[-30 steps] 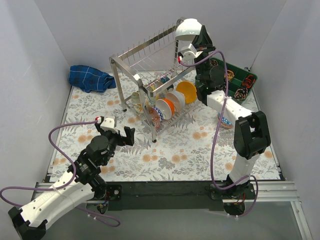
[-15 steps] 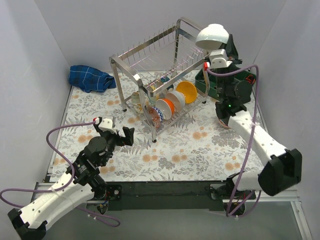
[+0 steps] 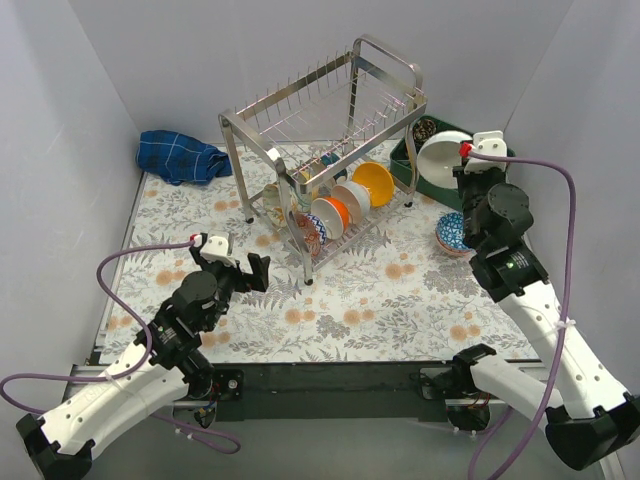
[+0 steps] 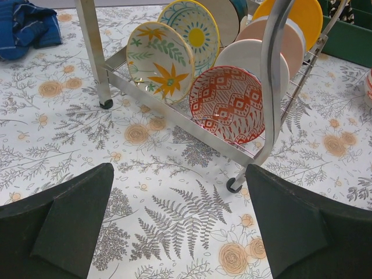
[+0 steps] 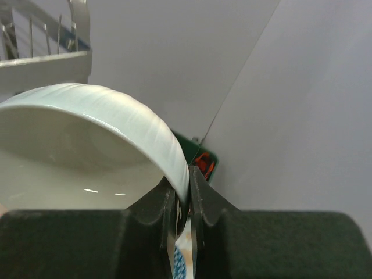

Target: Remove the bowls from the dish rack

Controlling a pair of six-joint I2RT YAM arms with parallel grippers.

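The steel dish rack [image 3: 300,130] stands at the table's back middle; its lower tier holds an orange bowl [image 3: 373,182], white bowls [image 3: 350,196] and a red-and-white patterned bowl [image 4: 226,103]. My right gripper [image 5: 183,200] is shut on the rim of a plain white bowl [image 5: 87,145], held in the air right of the rack [image 3: 444,158], above a blue patterned bowl [image 3: 452,233] on the table. My left gripper [image 4: 180,215] is open and empty, well above the table in front of the rack's corner leg [image 4: 270,87].
A green divided tray [image 3: 500,160] with small items sits at the back right, partly behind the white bowl. A blue cloth [image 3: 180,155] lies at the back left. Patterned plates [image 4: 160,58] stand in the rack's lower tier. White walls close in on three sides.
My right arm has carried the white bowl from above the rack's top right corner down and to the right, over the blue patterned bowl. The left arm has barely moved.
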